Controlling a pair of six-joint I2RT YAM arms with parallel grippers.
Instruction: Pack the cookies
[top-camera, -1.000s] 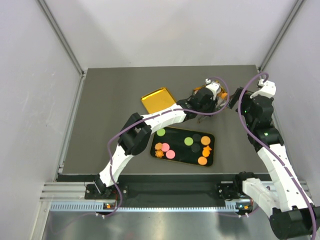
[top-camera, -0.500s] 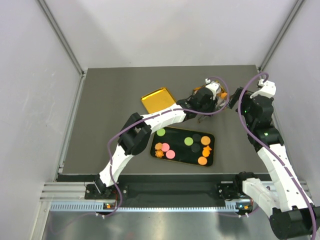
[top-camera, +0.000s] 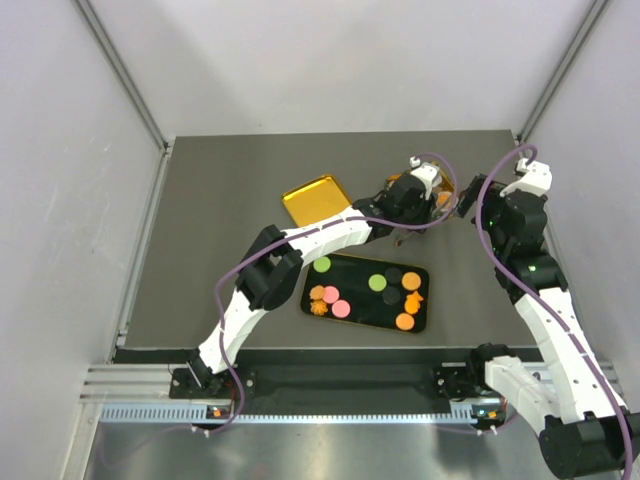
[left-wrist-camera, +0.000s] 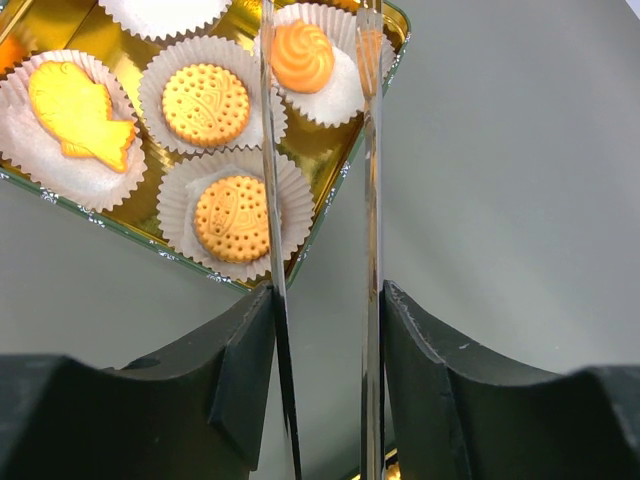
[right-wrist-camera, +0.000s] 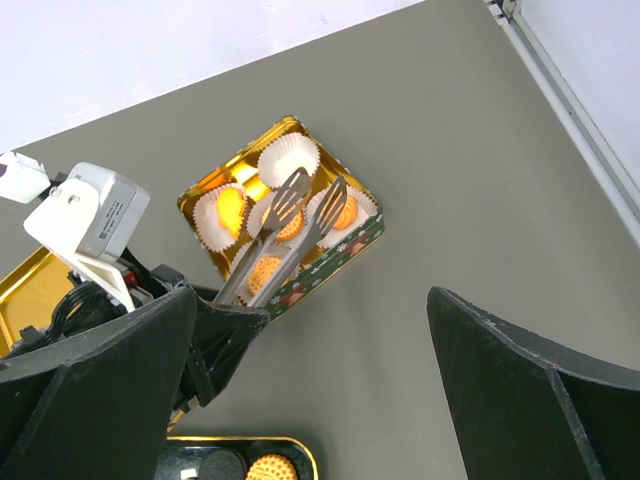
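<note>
Metal tongs (left-wrist-camera: 371, 200) over cookies (left-wrist-camera: 232, 218) in gold tin (left-wrist-camera: 322, 158)

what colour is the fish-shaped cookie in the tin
Yellow; the fish-shaped cookie shows best in the left wrist view.

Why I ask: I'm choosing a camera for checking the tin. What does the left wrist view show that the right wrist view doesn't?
Only the left wrist view: cookie shapes up close, a fish-shaped cookie, two round embossed biscuits, an orange swirl cookie. Only the right wrist view: the black tray and a gold tray at the edges. Both: the gold tin, its paper cups, and the tongs over it.
</note>
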